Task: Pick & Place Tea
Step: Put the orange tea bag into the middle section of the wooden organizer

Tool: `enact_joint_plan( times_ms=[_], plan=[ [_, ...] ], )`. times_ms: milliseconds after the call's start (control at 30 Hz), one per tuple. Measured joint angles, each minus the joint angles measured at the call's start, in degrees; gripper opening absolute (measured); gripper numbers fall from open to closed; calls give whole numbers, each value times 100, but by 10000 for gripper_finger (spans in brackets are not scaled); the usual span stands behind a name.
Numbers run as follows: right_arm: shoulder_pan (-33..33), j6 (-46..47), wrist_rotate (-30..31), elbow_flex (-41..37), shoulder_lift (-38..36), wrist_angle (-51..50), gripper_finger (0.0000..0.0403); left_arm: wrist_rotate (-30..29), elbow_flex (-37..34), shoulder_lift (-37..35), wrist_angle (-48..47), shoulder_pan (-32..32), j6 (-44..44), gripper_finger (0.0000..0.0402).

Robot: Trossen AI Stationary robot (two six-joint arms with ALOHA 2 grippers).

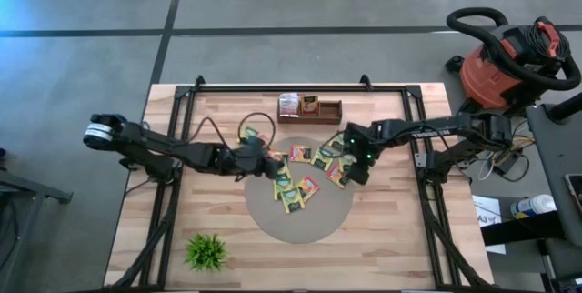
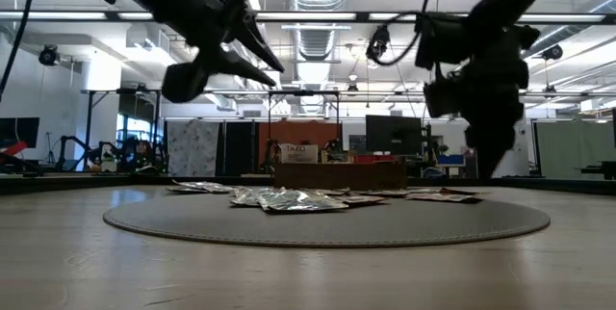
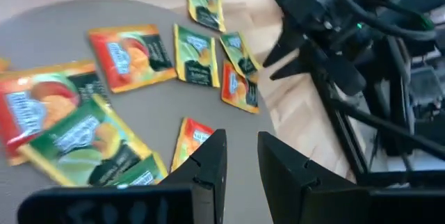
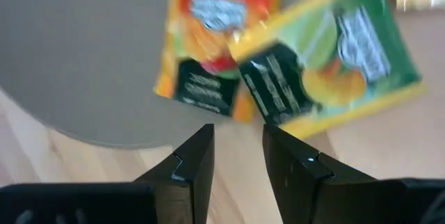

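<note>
**Observer:** Where are your grippers?

**Robot:** Both hang above the round grey mat (image 1: 300, 216) in the middle of the wooden counter (image 1: 400, 238). My left gripper (image 1: 270, 164) is over the mat's left part, my right gripper (image 1: 353, 171) over its right edge. Seen from counter height, neither touches the mat.

**Observer:** Holding anything?

**Robot:** No. The left gripper's fingers (image 3: 208, 165) stand a little apart with bare mat showing through the narrow gap. The right gripper's fingers (image 4: 195, 161) are also parted by a slim gap, with nothing pinched in it.

**Observer:** And the tea?

**Robot:** The tea sachets (image 1: 296, 188) lie flat and scattered on the mat, some overlapping, mostly in its upper half between my two grippers. My right wrist looks down on an orange-red sachet (image 4: 215, 43) partly under a green one (image 4: 327, 64), which reaches over the mat's edge onto the wood. A wooden box (image 1: 309, 107) sits at the counter's far edge, a small green plant (image 1: 206, 251) at the near left corner.
</note>
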Motion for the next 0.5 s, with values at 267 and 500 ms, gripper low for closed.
enact_joint_plan(
  times_ms=[267, 500],
  plan=[
    [63, 601, -21, -339, -4, 95, 121, 939, 113, 1101, 1031, 4, 1242, 78],
    [90, 768, -54, -314, -7, 445, 121, 1208, 592, 1799, 1020, 137, 2217, 78]
  ],
)
